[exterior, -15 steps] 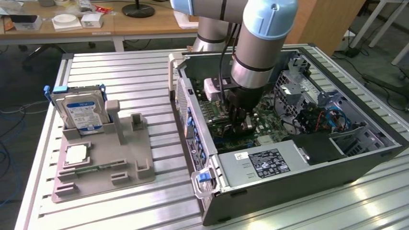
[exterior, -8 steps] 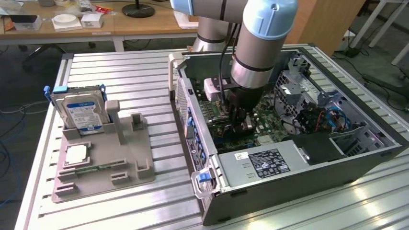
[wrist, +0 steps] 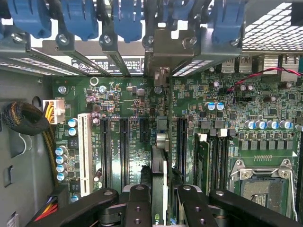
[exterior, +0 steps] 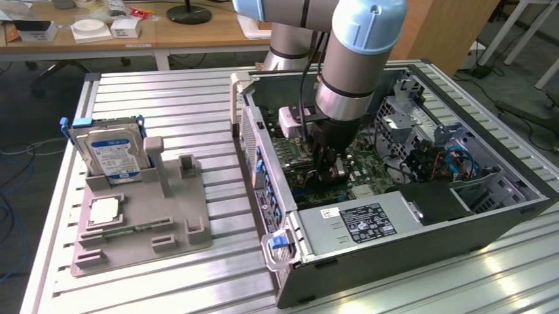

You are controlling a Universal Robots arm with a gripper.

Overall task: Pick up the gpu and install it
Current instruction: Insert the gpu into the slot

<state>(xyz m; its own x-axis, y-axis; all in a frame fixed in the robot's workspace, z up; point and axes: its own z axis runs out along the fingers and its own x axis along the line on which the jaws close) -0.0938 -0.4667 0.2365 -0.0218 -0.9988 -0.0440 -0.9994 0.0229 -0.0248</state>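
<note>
Count, exterior view:
- We see one robot arm (exterior: 358, 59), upper centre of the frame.
- We see one open computer case (exterior: 489, 216), right half, with one labelled power supply (exterior: 362, 222) inside.
- We see one grey fixture tray (exterior: 166, 222), lower left.
- On the tray we count one hard drive (exterior: 109, 154), one square processor chip (exterior: 105, 210) and one memory stick (exterior: 131, 229).

Count, wrist view:
- One gripper (wrist: 161, 194) with two fingers (wrist: 138, 203).
- One gpu (wrist: 159, 175), seen edge-on.
- One white expansion slot (wrist: 85, 153).
- One processor socket (wrist: 262, 184).
- Five blue slot latches (wrist: 128, 19), as far as we can count.
</note>
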